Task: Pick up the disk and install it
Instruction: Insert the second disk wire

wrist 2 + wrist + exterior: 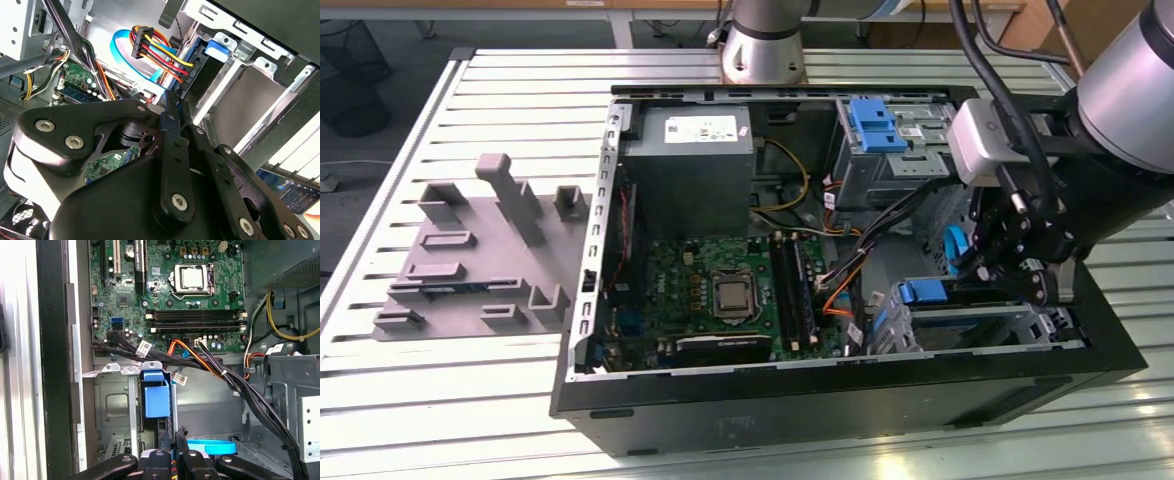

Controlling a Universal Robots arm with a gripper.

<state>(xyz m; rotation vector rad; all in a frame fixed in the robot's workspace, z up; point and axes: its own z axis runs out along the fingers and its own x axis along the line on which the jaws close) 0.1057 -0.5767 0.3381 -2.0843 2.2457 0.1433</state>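
- Blue plastic marks the disk: its carrier's tab stands up out of a slot in the grey metal drive cage in one corner of the open computer case. In the exterior view this is the case's near corner on the exterior view's right.
- The disk sits on edge in the cage, and most of its body is hidden by the cage walls.
- The gripper hangs inside the case just beside the disk's tab, with its black fingers drawn together.
- A bundle of black cables runs across the case between the disk and the green motherboard.
- A second blue bracket sits in the upper bay at the case's far corner, well apart from the gripper.
- The big grey box with a white sticker fills the case's other far corner.
- The case lies on a slatted metal table, and grey fixture blocks stand beside the case on the exterior view's left.
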